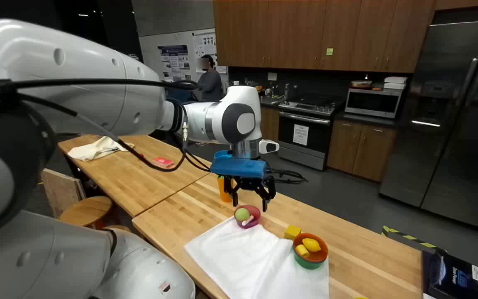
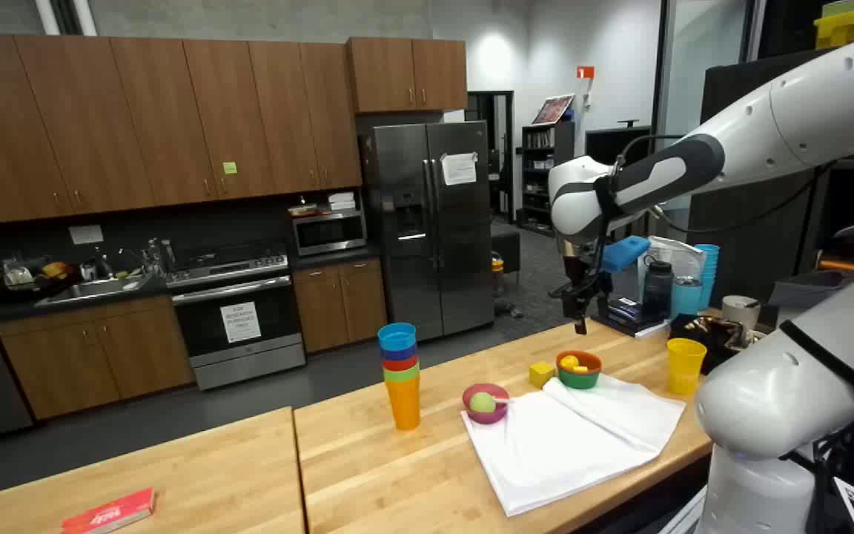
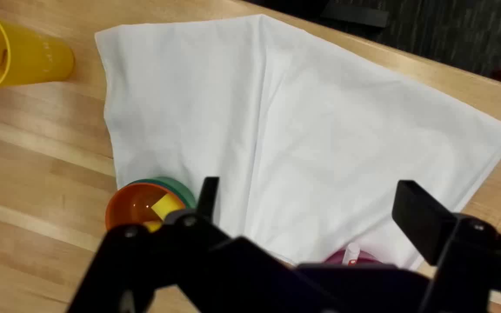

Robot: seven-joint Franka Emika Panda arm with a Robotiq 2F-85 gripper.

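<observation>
My gripper [image 1: 250, 203] is open and empty, pointing down above the table; its spread fingers also show in the wrist view [image 3: 307, 191]. In the wrist view it is over a white cloth [image 3: 320, 143]. A magenta bowl [image 2: 485, 417] at the cloth's edge holds a green ball [image 1: 242, 214] and a white marker-like stick [image 3: 351, 254]. The gripper hides most of this bowl and the ball in the wrist view. A green bowl with orange inside [image 1: 310, 262] holds a lemon [image 1: 311, 244] and a yellow piece [image 1: 302, 250]. A yellow cube [image 2: 541, 373] stands beside it.
A stack of coloured cups [image 2: 403, 400] stands near the magenta bowl. A yellow cup [image 2: 685, 367] stands past the cloth. A red box [image 2: 110, 512] and beige cloth [image 1: 98, 148] lie on the adjoining table. A dark bottle [image 2: 657, 293] and a black box [image 1: 459, 274] are at the far end.
</observation>
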